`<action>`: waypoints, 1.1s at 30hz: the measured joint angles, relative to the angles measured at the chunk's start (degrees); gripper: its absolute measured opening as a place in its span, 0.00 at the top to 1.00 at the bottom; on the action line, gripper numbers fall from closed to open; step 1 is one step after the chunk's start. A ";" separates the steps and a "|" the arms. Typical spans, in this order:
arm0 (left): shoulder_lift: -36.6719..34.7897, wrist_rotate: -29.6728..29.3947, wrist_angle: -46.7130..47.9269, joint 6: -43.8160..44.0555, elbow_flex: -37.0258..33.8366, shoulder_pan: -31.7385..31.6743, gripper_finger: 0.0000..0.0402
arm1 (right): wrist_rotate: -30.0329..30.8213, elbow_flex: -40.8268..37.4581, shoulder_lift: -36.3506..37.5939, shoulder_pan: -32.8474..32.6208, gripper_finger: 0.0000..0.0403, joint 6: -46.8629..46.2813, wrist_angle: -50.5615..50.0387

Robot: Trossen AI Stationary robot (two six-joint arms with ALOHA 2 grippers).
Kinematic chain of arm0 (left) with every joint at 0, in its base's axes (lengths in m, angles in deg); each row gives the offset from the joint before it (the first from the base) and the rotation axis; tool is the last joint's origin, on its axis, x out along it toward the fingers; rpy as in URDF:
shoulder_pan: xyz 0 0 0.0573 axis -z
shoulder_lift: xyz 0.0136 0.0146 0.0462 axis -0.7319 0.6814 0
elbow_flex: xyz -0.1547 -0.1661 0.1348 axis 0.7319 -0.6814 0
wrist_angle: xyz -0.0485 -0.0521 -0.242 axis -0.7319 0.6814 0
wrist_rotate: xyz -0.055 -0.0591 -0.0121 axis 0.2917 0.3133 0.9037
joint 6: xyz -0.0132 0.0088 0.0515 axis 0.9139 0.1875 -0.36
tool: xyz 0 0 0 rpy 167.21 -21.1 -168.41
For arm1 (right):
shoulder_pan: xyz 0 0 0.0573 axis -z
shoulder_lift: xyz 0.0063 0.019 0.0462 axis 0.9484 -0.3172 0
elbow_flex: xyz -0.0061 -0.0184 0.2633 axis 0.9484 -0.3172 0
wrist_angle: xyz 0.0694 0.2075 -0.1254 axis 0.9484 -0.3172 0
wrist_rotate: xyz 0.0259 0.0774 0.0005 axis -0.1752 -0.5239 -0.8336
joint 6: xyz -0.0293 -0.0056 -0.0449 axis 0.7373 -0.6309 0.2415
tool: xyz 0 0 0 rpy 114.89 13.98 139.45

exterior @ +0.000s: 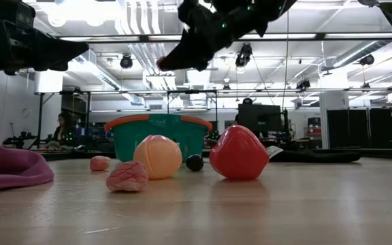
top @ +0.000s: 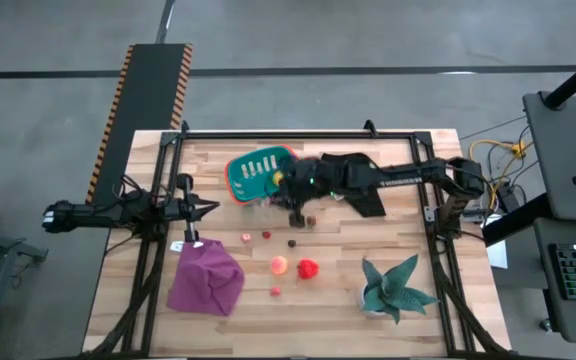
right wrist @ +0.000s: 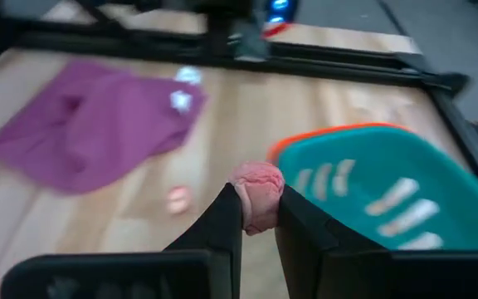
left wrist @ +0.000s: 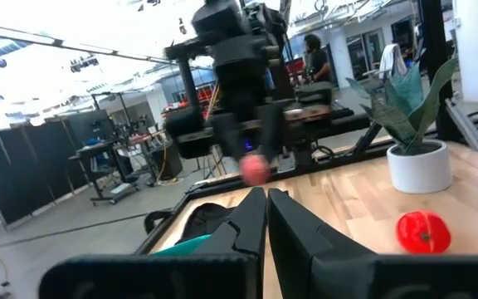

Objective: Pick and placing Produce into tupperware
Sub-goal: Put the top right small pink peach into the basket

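From above, the right gripper (top: 290, 192) hovers just at the teal basket's (top: 258, 172) four o'clock edge, while the left gripper (top: 206, 209), fingers pressed together, waits at nine o'clock. The right wrist view shows its fingers (right wrist: 222, 218) clamped on a pink toy fruit (right wrist: 257, 193) beside the basket (right wrist: 380, 191).

Teal tupperware (top: 256, 172), orange rim; purple cloth (top: 206, 280)

High cam: overhead, straight down on whole pale wooden plank counter (top: 368, 250). Low cam: counter level, close to the toys, facing the room. Left wrist cam looks across counter twd right arm; right wrist cam looks down, close. All 4 share the teal-green rounded plastic basket w/ orange rim (top: 258, 172).
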 joint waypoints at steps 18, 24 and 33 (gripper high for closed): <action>0.00 -1.56 -1.68 -2.38 0.01 -0.01 1.00 | 10.45 16.17 -6.61 8.60 0.89 -8.04 -14.42; -0.11 -2.21 -1.79 -2.38 0.01 -0.13 1.00 | 12.53 32.40 -17.21 10.80 0.89 -11.32 -31.56; -0.04 -2.72 -1.72 -2.36 0.01 -0.13 1.00 | 15.77 54.26 -31.45 12.02 0.89 -11.82 -49.38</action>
